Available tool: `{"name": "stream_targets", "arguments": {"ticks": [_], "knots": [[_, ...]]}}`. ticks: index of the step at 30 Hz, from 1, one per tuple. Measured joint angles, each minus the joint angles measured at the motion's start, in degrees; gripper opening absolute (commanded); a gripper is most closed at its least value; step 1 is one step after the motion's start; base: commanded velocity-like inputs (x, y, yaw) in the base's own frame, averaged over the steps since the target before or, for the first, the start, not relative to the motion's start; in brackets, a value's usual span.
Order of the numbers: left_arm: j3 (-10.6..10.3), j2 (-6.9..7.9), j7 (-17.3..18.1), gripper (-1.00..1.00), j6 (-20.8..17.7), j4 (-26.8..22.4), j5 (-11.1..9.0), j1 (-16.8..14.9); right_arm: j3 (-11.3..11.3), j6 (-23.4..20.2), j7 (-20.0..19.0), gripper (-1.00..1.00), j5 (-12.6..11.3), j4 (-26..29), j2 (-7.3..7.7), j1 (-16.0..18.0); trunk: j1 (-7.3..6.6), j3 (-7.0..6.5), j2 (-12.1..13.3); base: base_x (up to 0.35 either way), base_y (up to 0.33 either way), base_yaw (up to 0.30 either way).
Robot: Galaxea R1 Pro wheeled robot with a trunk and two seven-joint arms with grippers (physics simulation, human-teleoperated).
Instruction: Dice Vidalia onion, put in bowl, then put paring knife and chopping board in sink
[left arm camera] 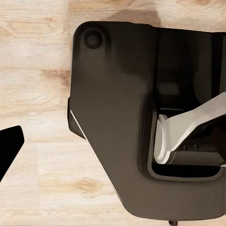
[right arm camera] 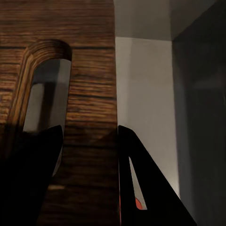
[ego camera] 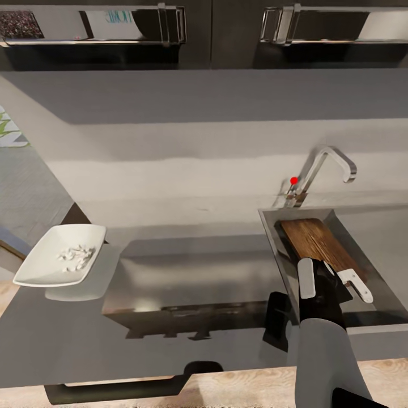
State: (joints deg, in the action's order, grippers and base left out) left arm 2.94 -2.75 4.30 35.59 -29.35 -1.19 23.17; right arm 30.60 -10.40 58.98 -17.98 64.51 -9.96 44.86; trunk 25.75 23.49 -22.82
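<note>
The brown chopping board (ego camera: 317, 241) leans tilted inside the sink (ego camera: 272, 238), its far end up by the tap. My right gripper (ego camera: 331, 283) is shut on the board's near end. In the right wrist view the board (right arm camera: 89, 70) with its slot handle sits between my two dark fingers (right arm camera: 33, 179), over the grey basin (right arm camera: 146, 94). A small orange-red speck (right arm camera: 138, 203) shows under one finger; I cannot tell whether it is the paring knife. The white bowl (ego camera: 45, 255) on the countertop (ego camera: 187, 272) at the left holds pale diced onion (ego camera: 76, 256).
An angular chrome tap (ego camera: 328, 161) with a red knob (ego camera: 293, 180) stands behind the sink. Dark wall cabinets (ego camera: 170, 28) hang above. The left wrist view looks down at the robot's dark base (left arm camera: 117, 108) on a wooden floor (left arm camera: 37, 70).
</note>
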Motion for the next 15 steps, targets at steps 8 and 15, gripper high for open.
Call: {"name": "stream_targets", "arguments": {"ticks": [8,15], "knots": [[0.0,0.00,0.0,1.00,0.0,0.0,0.0,0.0,0.0,0.0,0.0,-1.00,0.0,0.0,0.00,0.0,0.00,0.74,0.0,0.000,0.000,0.000],[0.0,0.00,0.0,1.00,0.0,0.0,0.0,0.0,0.0,0.0,0.0,-1.00,0.0,0.0,0.00,0.0,0.00,1.38,0.0,0.000,0.000,0.000]]}}
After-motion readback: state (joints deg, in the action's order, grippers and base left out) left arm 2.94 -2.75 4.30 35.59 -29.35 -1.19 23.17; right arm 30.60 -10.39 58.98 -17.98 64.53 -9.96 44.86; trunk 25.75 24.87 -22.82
